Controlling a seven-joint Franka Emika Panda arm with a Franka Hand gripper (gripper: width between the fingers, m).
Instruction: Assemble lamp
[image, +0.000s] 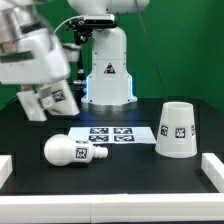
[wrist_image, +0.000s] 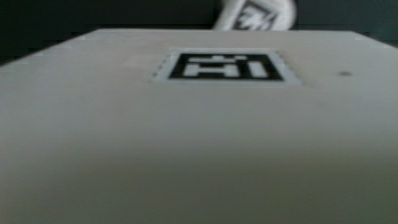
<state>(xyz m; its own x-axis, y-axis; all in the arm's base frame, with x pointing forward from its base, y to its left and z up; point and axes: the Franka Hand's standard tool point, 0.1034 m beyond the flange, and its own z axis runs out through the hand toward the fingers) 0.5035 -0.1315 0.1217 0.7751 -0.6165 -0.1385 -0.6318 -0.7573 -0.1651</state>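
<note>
The squarish white base block (image: 55, 101) hangs tilted at the exterior view's left, just above the black table. My gripper (image: 40, 100) is shut on it. In the wrist view the base block (wrist_image: 196, 130) fills almost the whole picture, with its square tag facing the camera, and it hides my fingers. The bulb (image: 70, 151) lies on its side on the table near the front left. The shade (image: 175, 129) stands with its wide end down at the right. Both are apart from the gripper.
The marker board (image: 115, 134) lies flat between the bulb and the shade. The big white robot pedestal (image: 107, 70) stands behind it. White rails (image: 110, 206) border the table's front and sides. A cut-off white tagged part (wrist_image: 258, 14) shows beyond the block.
</note>
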